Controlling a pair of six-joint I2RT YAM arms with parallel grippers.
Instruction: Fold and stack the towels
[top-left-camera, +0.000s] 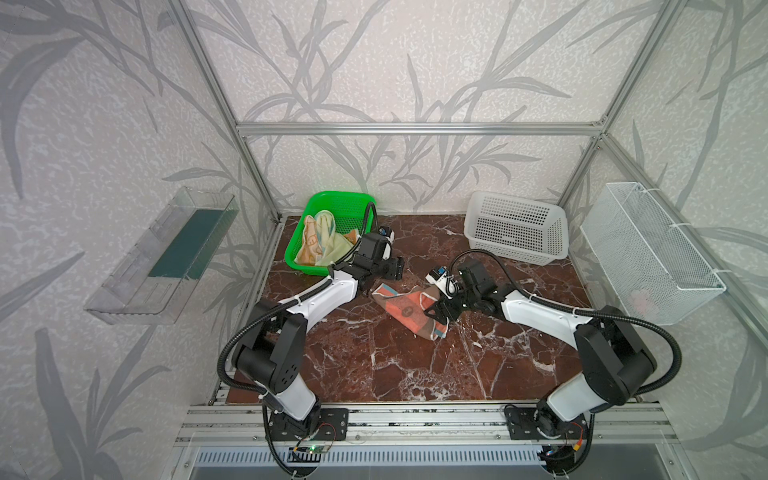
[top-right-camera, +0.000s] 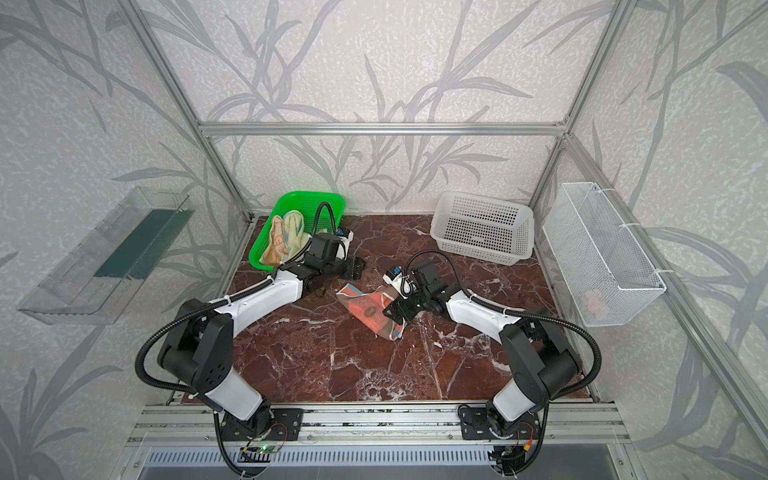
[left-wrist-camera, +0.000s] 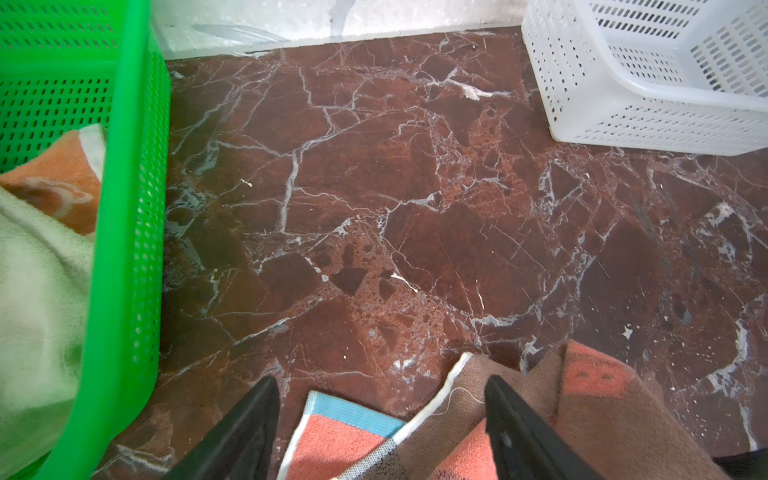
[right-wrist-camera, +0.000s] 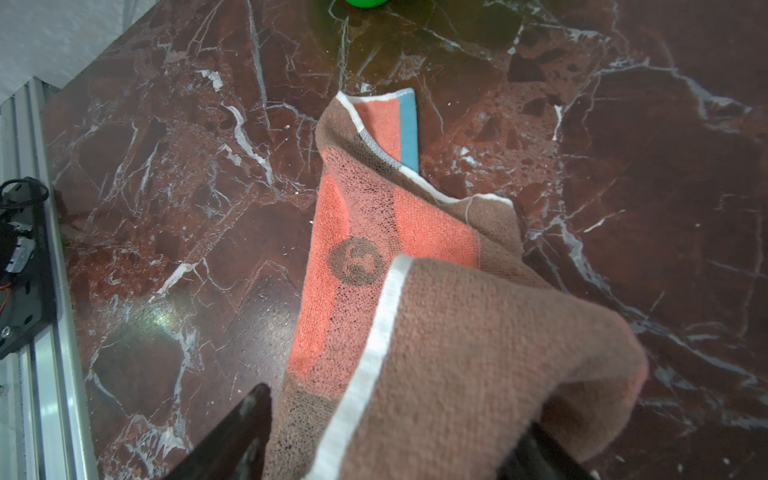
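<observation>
This is a robot test cell in a lab, not a lived-in room. An aluminium frame (top-left-camera: 415, 129) boxes in a small marble-patterned worktop (top-left-camera: 415, 365), with leaf-print wallpaper (top-left-camera: 374, 62) on the panels behind. A left arm (top-left-camera: 320, 295) and a right arm (top-left-camera: 536, 311) are bolted to a slotted metal rail (top-left-camera: 415, 419) at the front, loose wiring showing at their bases.

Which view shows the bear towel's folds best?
Right wrist: the towel is large in the frame, with its creases and teal edge clear. Both top views show the towel small and partly covered. Left wrist catches only one end of the towel.
</observation>
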